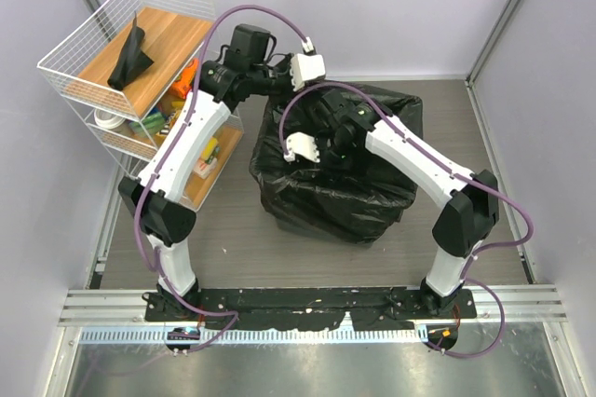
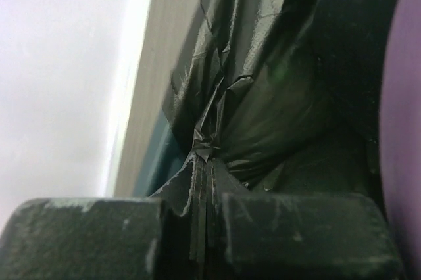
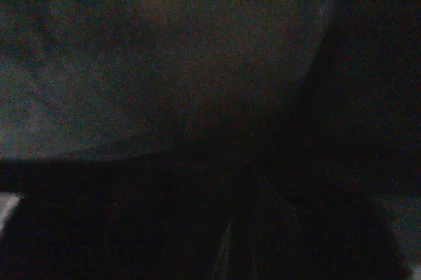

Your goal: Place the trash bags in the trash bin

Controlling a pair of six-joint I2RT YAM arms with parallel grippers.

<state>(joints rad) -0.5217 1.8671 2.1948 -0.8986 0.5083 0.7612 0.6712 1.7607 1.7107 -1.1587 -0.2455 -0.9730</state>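
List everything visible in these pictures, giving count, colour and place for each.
large trash bag: one, glossy black, draped over the bin, centre
folded trash bag: one, black, rack's top shelf
trash bin: one, dark green, almost hidden under the large bag
wire rack: one, white with wooden shelves, far left
snack packets: several, orange, green, yellow, lower rack shelves
left arm, right arm: two, white and black, near edge
left end effector: one, dark, shut on the large bag's edge
right end effector: one, dark, inside the bag; opening unclear

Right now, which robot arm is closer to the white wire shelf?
Left. The left arm runs right alongside the shelf; the right arm reaches into the black trash bag, farther away.
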